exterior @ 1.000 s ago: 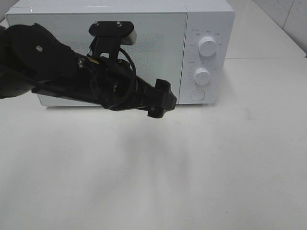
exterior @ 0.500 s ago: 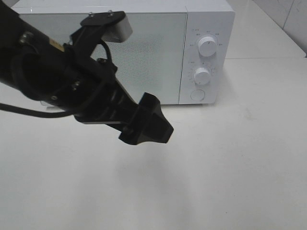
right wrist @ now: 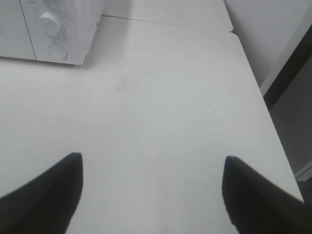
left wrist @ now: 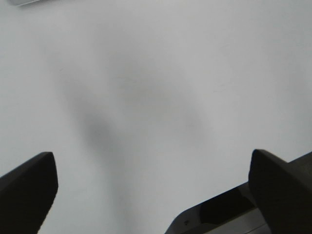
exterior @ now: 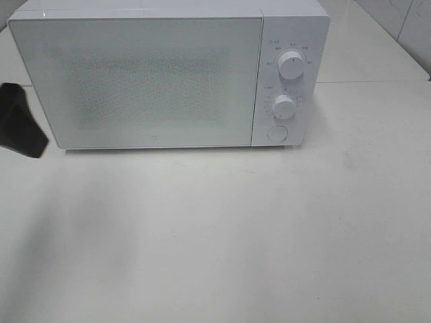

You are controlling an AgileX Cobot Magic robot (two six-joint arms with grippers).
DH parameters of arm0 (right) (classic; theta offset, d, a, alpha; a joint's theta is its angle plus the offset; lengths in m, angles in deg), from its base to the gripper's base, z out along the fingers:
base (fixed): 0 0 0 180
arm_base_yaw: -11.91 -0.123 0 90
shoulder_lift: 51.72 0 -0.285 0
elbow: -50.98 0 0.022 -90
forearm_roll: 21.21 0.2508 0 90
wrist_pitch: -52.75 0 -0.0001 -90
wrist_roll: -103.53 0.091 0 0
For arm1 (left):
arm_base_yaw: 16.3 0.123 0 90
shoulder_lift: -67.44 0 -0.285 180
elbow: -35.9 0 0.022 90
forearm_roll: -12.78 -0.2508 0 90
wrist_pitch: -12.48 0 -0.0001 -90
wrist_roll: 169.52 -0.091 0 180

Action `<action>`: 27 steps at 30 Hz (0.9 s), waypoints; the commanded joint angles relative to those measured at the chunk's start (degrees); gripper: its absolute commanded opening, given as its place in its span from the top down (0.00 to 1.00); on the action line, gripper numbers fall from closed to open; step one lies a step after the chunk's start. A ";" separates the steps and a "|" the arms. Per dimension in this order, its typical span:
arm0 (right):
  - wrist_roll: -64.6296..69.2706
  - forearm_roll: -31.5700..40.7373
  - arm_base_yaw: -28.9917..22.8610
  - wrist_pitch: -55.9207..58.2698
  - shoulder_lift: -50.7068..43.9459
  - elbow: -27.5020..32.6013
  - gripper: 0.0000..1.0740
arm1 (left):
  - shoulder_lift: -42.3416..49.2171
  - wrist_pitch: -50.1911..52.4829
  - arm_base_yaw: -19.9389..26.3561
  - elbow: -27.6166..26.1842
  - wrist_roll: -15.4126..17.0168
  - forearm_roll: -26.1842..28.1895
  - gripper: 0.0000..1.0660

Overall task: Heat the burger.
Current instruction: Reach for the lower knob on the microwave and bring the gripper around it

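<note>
Microwave (exterior: 291, 27) stands on the table (exterior: 236, 235), its door (exterior: 148, 81) closed. My left hand (left wrist: 153, 183) is spread wide, holding nothing; my right hand (right wrist: 152, 187) likewise.

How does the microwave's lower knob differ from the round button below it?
The white ridged lower knob sticks out from the white microwave's control panel; the flat white round button lies flush. Printed marks ring the knob, none ring the button. Both are white and round.
</note>
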State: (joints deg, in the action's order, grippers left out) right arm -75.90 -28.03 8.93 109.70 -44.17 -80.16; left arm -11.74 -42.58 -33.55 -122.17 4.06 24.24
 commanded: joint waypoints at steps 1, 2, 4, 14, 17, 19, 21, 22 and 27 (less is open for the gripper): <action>0.63 -0.11 0.23 -0.23 -1.49 0.00 0.29 | 4.64 -5.39 7.73 0.57 0.52 -1.89 0.06; 0.63 -0.11 0.23 -0.23 -1.49 0.00 0.29 | 4.64 -5.39 7.73 0.57 0.52 -1.89 0.06; 0.63 -0.11 0.23 -0.23 -1.49 0.00 0.29 | 6.42 -7.85 10.66 1.09 0.46 -1.89 0.06; 0.63 -0.11 0.23 -0.23 -1.49 0.00 0.29 | 21.83 -8.71 17.30 13.24 0.57 -2.58 0.06; 0.63 -0.11 0.23 -0.23 -1.49 0.00 0.29 | 28.48 -8.82 17.30 18.51 0.57 -3.61 0.06; 0.63 -0.11 0.23 -0.23 -1.49 0.00 0.29 | 30.25 -8.82 17.30 19.82 0.57 -3.78 0.06; 0.63 -0.11 0.23 -0.23 -1.49 0.00 0.29 | 33.58 -8.82 17.30 22.12 0.57 -3.72 0.06; 0.63 -0.11 0.23 -0.23 -1.49 0.00 0.29 | 35.47 -8.88 17.30 23.38 0.57 -3.72 0.06; 0.63 -0.11 0.23 -0.23 -1.49 0.00 0.29 | 44.18 -6.65 17.30 25.38 0.57 -3.61 0.06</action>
State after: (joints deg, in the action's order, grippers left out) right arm -75.90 -28.03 8.93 109.70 -44.17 -80.16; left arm 31.58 -50.26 -16.59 -97.19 4.29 20.63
